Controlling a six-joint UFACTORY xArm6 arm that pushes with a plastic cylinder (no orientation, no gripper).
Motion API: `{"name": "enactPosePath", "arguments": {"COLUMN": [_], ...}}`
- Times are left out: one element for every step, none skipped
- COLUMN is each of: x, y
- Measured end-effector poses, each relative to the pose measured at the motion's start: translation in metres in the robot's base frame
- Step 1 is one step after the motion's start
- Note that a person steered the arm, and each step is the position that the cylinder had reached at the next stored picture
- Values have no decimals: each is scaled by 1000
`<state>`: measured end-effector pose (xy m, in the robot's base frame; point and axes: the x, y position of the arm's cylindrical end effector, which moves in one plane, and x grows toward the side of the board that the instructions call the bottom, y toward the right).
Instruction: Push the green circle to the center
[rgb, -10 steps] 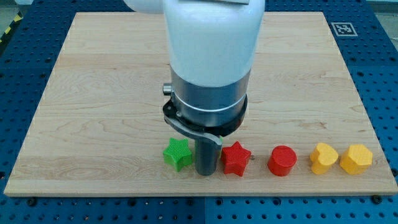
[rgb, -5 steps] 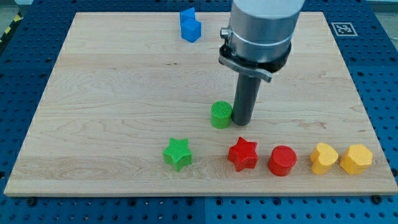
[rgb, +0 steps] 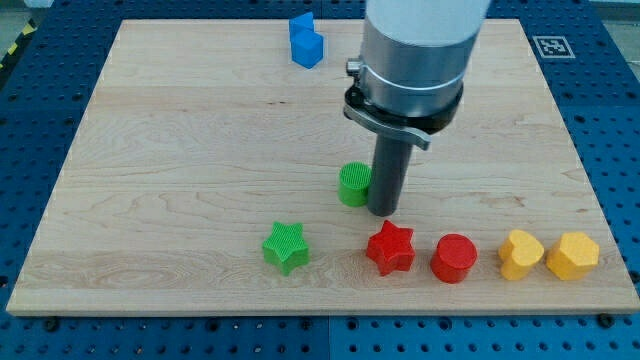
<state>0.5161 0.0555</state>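
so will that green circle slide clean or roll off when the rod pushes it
The green circle stands flat on its round end, so it will likely slide rather than roll. Its curved wall may let it slip sideways off my tip, which sits at its right. It looks small and rigid, probably light on the smooth wooden board.

A pale wooden board with faint lengthwise grain filled most of the view, its corners slightly rounded. It lay on a blue metal table perforated with a regular grid of small holes, which showed on every side of the board. A black-and-white square marker sat at the board's upper right corner. At the view's top left edge ran a strip of yellow-and-black hazard tape. The light was even and soft, casting short shadows.
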Motion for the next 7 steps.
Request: {"name": "enactPosePath", "arguments": {"x": [-15,-32,-38,-30,-30,-30,-30], "y": [-24,-51,-66,-70,-85,-102,-101]}}
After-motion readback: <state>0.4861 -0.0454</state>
